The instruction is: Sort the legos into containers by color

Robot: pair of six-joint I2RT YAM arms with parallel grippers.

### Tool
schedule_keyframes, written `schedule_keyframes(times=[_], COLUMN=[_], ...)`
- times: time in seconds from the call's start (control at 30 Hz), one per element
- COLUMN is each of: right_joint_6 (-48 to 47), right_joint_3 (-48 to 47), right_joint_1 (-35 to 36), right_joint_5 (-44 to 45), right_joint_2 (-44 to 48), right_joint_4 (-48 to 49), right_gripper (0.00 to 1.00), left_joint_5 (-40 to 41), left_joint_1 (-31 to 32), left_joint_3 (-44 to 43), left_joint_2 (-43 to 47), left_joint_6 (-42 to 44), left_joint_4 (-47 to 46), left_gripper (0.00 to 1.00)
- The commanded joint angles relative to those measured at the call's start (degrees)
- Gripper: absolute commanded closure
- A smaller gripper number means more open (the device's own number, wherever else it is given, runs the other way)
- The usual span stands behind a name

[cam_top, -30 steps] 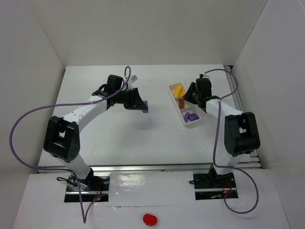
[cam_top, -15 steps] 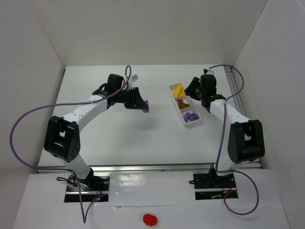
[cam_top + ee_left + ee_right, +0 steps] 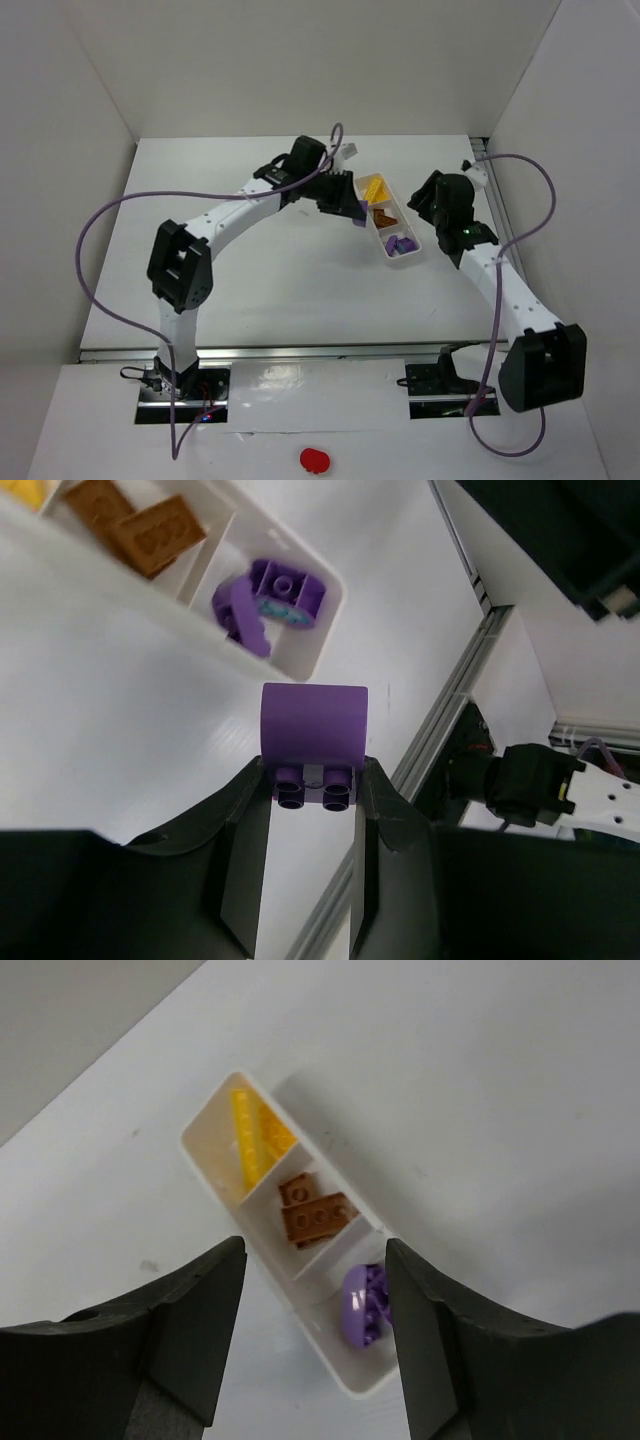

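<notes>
Right wrist, compartmented tray (image 3: pixel 212 1130), yellow legos (image 3: pixel 255 1140), brown legos (image 3: pixel 320 1218), purple legos (image 3: pixel 365 1305)

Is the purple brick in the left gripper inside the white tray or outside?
Outside. The left gripper holds the purple studded plastic brick beside the narrow white plastic tray, not in it.

The left arm (image 3: pixel 232 208) reaches forward; the left gripper (image 3: pixel 312 785) pinches a purple brick (image 3: pixel 313 725) that juts past its fingertips. The right arm (image 3: pixel 502 288) stretches out, the right gripper (image 3: pixel 314 1270) with jaws parted.
</notes>
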State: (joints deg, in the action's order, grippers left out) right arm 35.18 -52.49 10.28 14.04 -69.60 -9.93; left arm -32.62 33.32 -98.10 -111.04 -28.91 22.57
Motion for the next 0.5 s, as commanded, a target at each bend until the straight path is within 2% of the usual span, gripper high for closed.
schedule_keyframes(times=[0.0, 0.23, 0.37, 0.4, 0.43, 0.47], right_joint_6=[6.29, 11.05, 11.58, 11.58, 11.58, 11.58], right_joint_3=[3.44, 6.87, 6.87, 6.18, 5.65, 4.77], right_joint_1=[0.35, -0.18, -0.18, -0.18, -0.18, -0.18], right_joint_5=[14.25, 21.73, 24.45, 25.58, 26.20, 26.21], right_joint_2=[6.92, 22.81, 27.76, 27.77, 28.29, 28.29], right_joint_4=[-9.65, -20.03, -23.89, -24.77, -25.65, -26.27], right_gripper=[0.34, 0.33, 0.33, 0.33, 0.33, 0.33], left_joint_5=[1.24, 2.29, 4.23, 4.23, 4.23, 4.23], left_joint_1=[2.79, 6.58, 6.58, 6.58, 6.58, 7.10], left_joint_3=[-7.96, -26.67, -30.92, -31.61, -31.62, -31.62], left_joint_2=[-6.53, -21.22, -26.41, -26.94, -27.64, -27.65], left_joint_6=[-0.79, -6.33, -7.83, -7.83, -7.83, -7.83], left_joint_4=[2.04, 0.81, 0.81, 0.81, 0.81, 0.81], left_gripper=[1.00, 1.00, 1.00, 0.96, 0.83, 0.78])
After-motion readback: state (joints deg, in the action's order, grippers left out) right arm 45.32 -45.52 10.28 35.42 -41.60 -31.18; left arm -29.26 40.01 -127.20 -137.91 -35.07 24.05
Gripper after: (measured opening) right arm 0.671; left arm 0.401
